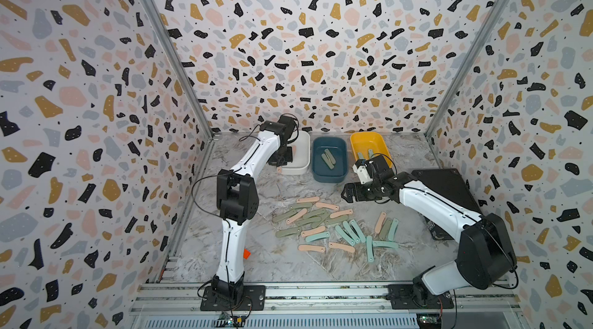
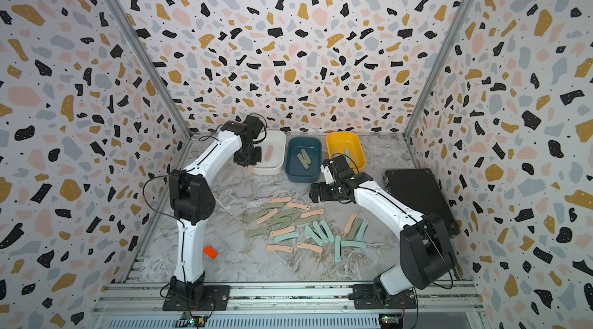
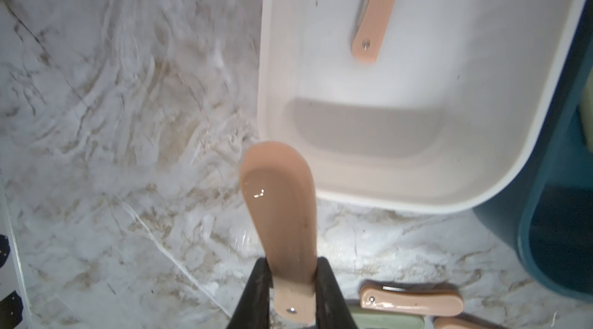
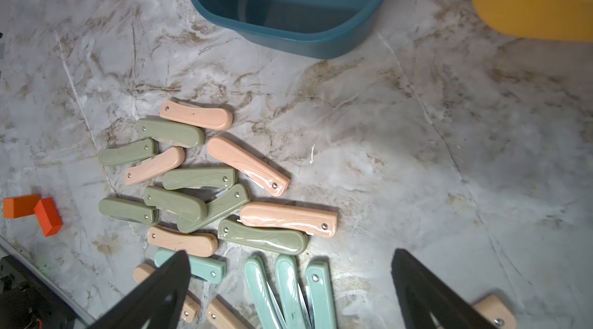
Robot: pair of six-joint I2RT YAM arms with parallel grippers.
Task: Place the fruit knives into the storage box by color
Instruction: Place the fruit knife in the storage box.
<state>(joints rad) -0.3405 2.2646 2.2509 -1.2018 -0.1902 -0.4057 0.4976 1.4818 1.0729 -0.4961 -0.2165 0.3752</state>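
Cargo: slim peach-pink folded fruit knife (image 3: 282,215), pinched at its rivet end and off the table, beside the near left corner of the white bin.
Left gripper (image 3: 292,279): clamped on that knife, one black finger on either side.
Long axis: straight out from the jaws. The rounded free end reaches the rim corner of the rounded white plastic bin (image 3: 261,54). In a top view the tip (image 2: 250,169) looks just outside that corner, not over the bin floor.
Way to go: the bin's hollow lies to the robot's right of the tip and beyond it. A short carry that way seems needed before release, or the knife may catch the rim or land on the marble.
Already inside: one matching pink knife (image 3: 375,13) flat on the bin floor, well clear of the corner.
Neighbours: dark blue plastic bin (image 1: 330,178) just beside the white one, holding two sage green knives (image 1: 328,159). Past it is a mustard yellow bin (image 2: 330,151) with mint teal knives (image 2: 347,152).
Right gripper (image 4: 288,256): jaws spread wide and holding nothing, above the grey marbled tabletop (image 1: 272,256) between the blue bin and the heap, out of the left arm's way.
Heap: loose pink, sage and teal knives (image 1: 321,218) mid-table, nearer the right arm.
Elsewhere: two small orange blocks (image 4: 32,212) near the left arm, and a flat black case (image 1: 446,189) at the right edge.
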